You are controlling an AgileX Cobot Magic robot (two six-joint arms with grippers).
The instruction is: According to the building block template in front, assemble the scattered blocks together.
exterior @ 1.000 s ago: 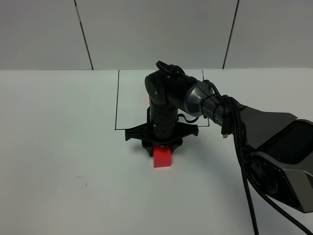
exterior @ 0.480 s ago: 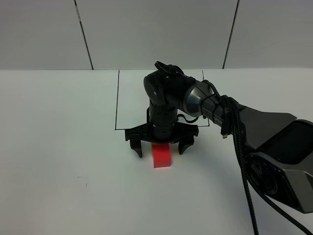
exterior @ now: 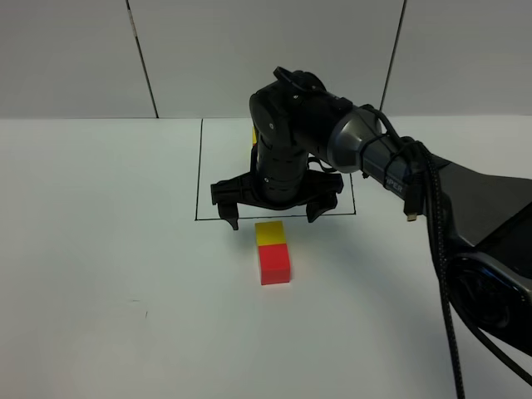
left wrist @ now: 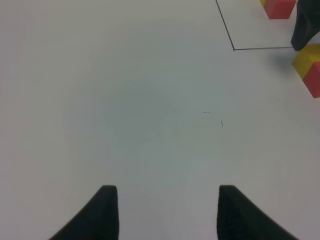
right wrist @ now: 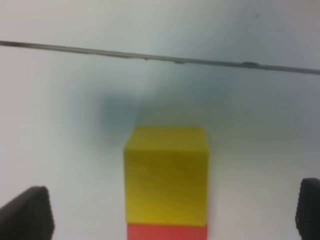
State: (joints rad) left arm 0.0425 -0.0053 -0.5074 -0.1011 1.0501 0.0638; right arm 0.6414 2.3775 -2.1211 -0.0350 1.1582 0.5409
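The scattered yellow cube and red cube sit touching on the white table, just in front of the black-lined rectangle. My right gripper is open and empty, hovering just above and behind the yellow cube. In the right wrist view the yellow cube and red cube lie between the spread fingers. The template is mostly hidden behind the right arm; only a yellow sliver shows, and its red cube shows in the left wrist view. My left gripper is open over bare table.
The right arm reaches in from the right across the framed rectangle. The frame's front line runs just beyond the yellow cube. The white table extends to the left, with a small dark mark on it.
My right gripper has opened, let go of the yellow cube, and risen back toward the frame. The yellow cube now shows, resting against the red cube.
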